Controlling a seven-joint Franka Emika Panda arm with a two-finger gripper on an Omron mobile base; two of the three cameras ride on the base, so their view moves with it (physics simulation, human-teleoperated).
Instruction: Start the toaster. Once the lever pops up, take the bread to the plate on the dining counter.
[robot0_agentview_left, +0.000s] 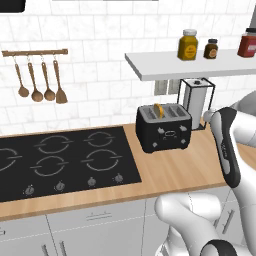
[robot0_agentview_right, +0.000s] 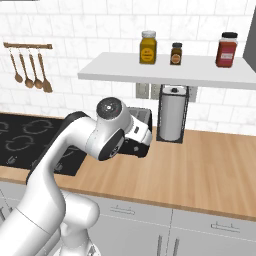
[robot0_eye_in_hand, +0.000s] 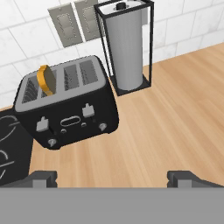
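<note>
The black toaster (robot0_eye_in_hand: 65, 107) stands on the wood wall counter (robot0_eye_in_hand: 166, 122), seen from above and in front in the hand view. A yellowish slice of bread (robot0_eye_in_hand: 47, 80) sticks up out of its second slot from the left. Two small silver levers sit high on its front, above the knobs. My gripper (robot0_eye_in_hand: 112, 177) hovers in front of the toaster and to its right, apart from it, open, with nothing between its fingertips (robot0_eye_in_hand: 41, 178). In the left base view the toaster (robot0_agentview_left: 164, 127) and bread (robot0_agentview_left: 158, 111) sit left of my arm. The plate and the dining counter are out of view.
A paper-towel roll in a black wire holder (robot0_eye_in_hand: 127, 48) stands just right of the toaster against the tiled wall. The black cooktop (robot0_agentview_left: 60, 160) lies to its left. A white shelf (robot0_agentview_left: 190, 65) with jars hangs above. Wooden utensils (robot0_agentview_left: 37, 80) hang on the wall.
</note>
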